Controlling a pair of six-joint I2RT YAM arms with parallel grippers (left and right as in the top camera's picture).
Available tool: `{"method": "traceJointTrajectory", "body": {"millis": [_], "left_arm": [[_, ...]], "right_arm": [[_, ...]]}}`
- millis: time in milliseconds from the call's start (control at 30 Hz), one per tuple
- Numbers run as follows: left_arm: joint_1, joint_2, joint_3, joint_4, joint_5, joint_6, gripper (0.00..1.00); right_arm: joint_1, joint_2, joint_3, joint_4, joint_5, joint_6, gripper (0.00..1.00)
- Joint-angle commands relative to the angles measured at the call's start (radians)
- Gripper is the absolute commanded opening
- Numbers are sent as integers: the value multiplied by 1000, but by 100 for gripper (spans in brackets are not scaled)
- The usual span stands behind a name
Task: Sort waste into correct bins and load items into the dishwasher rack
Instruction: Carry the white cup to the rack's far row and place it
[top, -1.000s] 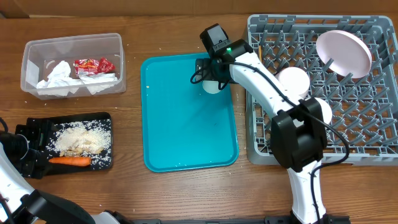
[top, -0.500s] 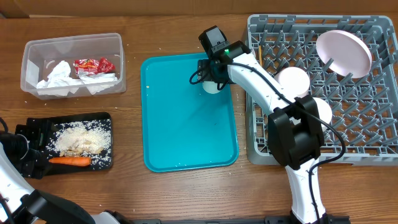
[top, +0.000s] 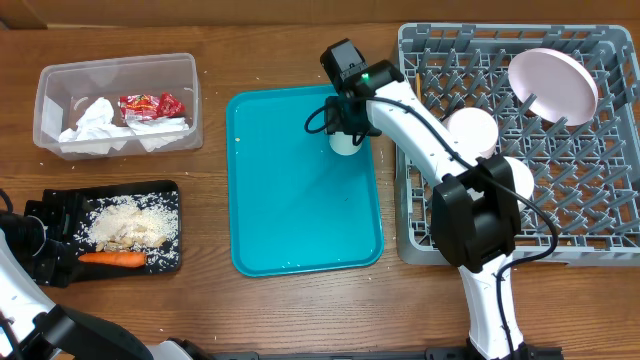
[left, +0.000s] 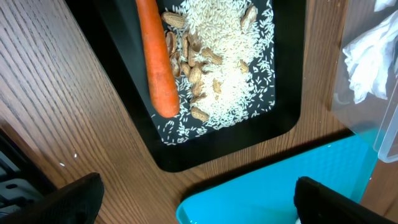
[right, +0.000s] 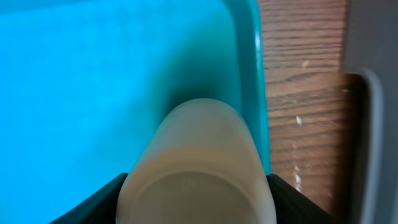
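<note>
Right side: right gripper (top: 343, 135) clenched on small white cup (top: 346, 144). Holds cup over far right corner of teal tray (top: 290, 220), close to tray's right rim. In right wrist view, cup (right: 199, 155) between the dark fingers (right: 93, 202), pressed on both sides, bottom toward camera; cannot tell whether lifted or touching tray. Wood of tabletop (right: 298, 93) just beyond tray rim.

Toward right edge of tabletop: dishwasher rack (top: 570, 215), loaded with large white plate (top: 553, 85) tilted at far side, plus two white bowls (top: 472, 128) (top: 515, 175) along rack's left side.

Far left corner: clear tub (top: 60, 75) with crumpled napkins (top: 95, 125) and red wrapper (top: 150, 105).

Near left: black tray (top: 165, 190) with carrot (top: 112, 259) beside rice-and-peanut scraps (top: 130, 222).

Left gripper (left: 196, 205): released, fingers wide apart, nothing between; hangs near black tray's corner, carrot (left: 155, 56) well apart from it.
</note>
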Motion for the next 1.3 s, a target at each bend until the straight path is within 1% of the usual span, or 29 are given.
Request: {"method": "traceJointTrajectory", "body": {"millis": [0,200,267,400,533,700,1000,1033,1067,1200,1233,1267], "left_arm": [[3,5,-2,0,5,-13,100],[3,5,-2,0,5,-13,100],[3,5,-2,0,5,-13,100],[3,5,-2,1,5,-13,100],[3,5,-2,0,5,-13,100],[3,5,-2,0,5,-13,100],[3,5,-2,1,5,-13,100],[3,5,-2,0,5,-13,100],[3,5,-2,1,5,-13,100],[3,5,-2,1,5,-13,100],[3,5,-2,1,5,-13,100],[3,5,-2,0,5,-13,100]], "right_arm": [[-32,-29,126,-51,11,0,46],[-140,-87,332,-197,11,-28,46],[-208,-103,404,-238,11,-54,46],[-344,-108,472,-278,11,-78,46],[-486,-104,459,-263,10,-105,47],[-584,-104,422,-214,-8,-105,47],[-591,-103,320,-93,-39,-105,48],[-589,-103,309,-83,-39,-105,52],[-589,-103,293,-70,-41,-105,54],[-589,-103,236,-29,-44,-104,54],[-589,-103,227,-25,-43,-105,56],[-589,-103,220,-25,-43,-105,61]]}}
